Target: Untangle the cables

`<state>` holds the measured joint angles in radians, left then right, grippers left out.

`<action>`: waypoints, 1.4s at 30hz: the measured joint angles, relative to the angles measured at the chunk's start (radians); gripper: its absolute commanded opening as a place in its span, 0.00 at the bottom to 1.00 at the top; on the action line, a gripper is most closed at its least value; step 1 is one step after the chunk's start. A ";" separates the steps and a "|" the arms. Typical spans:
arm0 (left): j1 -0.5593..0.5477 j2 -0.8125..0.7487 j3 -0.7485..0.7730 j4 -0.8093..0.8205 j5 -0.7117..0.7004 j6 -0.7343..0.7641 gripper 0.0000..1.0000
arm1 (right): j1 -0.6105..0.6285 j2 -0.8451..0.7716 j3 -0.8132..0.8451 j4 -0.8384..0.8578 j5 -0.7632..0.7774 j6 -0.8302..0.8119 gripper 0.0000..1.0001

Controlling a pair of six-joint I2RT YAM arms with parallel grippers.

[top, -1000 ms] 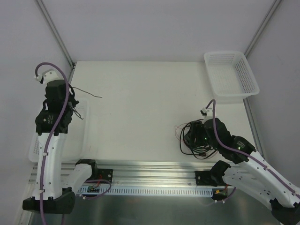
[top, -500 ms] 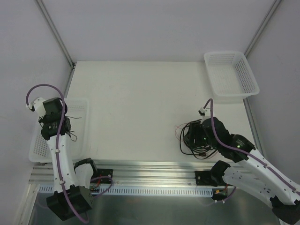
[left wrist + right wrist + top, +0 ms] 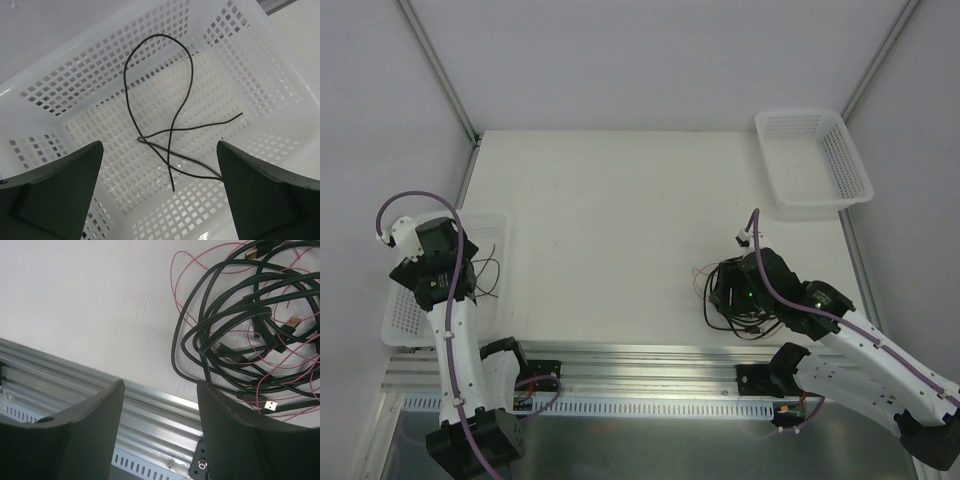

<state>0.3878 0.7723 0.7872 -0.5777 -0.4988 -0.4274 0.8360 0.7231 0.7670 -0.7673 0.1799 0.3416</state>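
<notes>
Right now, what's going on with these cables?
The left gripper hangs open over the basket, where one thin black wire lies loose. The right gripper is open beside the tangle of cables near the table edge, holding nothing. That tangle is not yet sorted.

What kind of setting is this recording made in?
Probably a lab robot cell: white table boxed in by plain panels, left arm and right arm bolted to an aluminium rail, a white mesh basket.
</notes>
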 measured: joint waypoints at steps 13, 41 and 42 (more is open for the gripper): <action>-0.087 -0.091 0.054 0.011 0.319 0.071 0.99 | 0.001 0.031 0.043 -0.065 0.155 0.002 0.63; -1.063 0.386 -0.045 0.143 0.474 -0.162 0.99 | -0.315 0.171 -0.145 0.087 0.171 0.049 0.57; -1.069 0.371 -0.064 0.159 0.470 -0.179 0.99 | -0.322 0.185 -0.150 0.107 0.159 0.047 0.56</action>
<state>-0.6815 1.1431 0.7227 -0.4191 -0.0284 -0.6060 0.5144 0.9077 0.6167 -0.6601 0.3386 0.3885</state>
